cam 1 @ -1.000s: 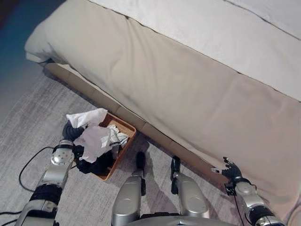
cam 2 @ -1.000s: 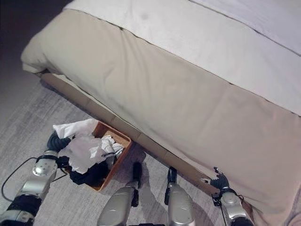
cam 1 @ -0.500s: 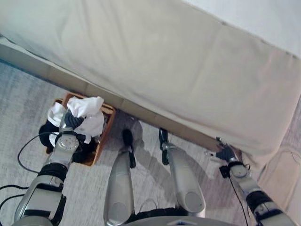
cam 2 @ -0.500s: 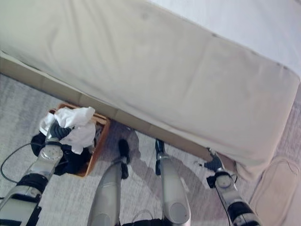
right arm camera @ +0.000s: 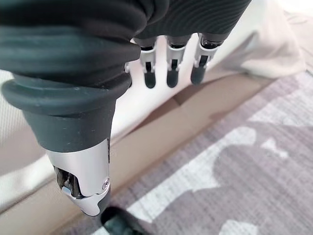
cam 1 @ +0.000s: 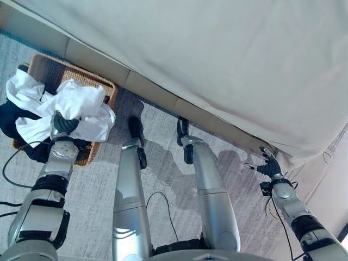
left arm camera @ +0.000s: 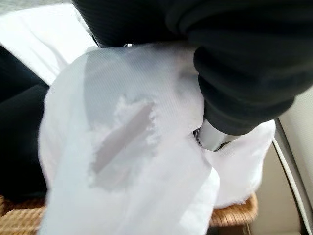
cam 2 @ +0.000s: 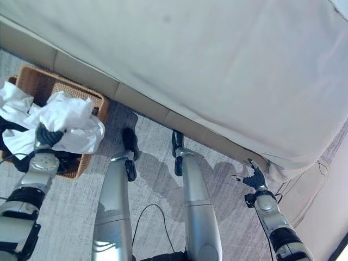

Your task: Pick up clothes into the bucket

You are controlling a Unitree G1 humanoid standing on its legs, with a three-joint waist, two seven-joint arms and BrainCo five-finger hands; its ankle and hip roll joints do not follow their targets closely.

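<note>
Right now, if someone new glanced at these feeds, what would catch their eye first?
The big beige bed spans the far side. At its foot on the robot's left stands a wicker basket heaped with white cloth and dark clothes, with the left hand buried in the white cloth. The right hand hangs open by the bed's corner.

The left hand (cam 1: 64, 124) is lowering the white cloth (cam 1: 76, 109) into the wicker basket (cam 1: 100, 87), now bunched over the dark clothes (cam 1: 11, 119).
</note>
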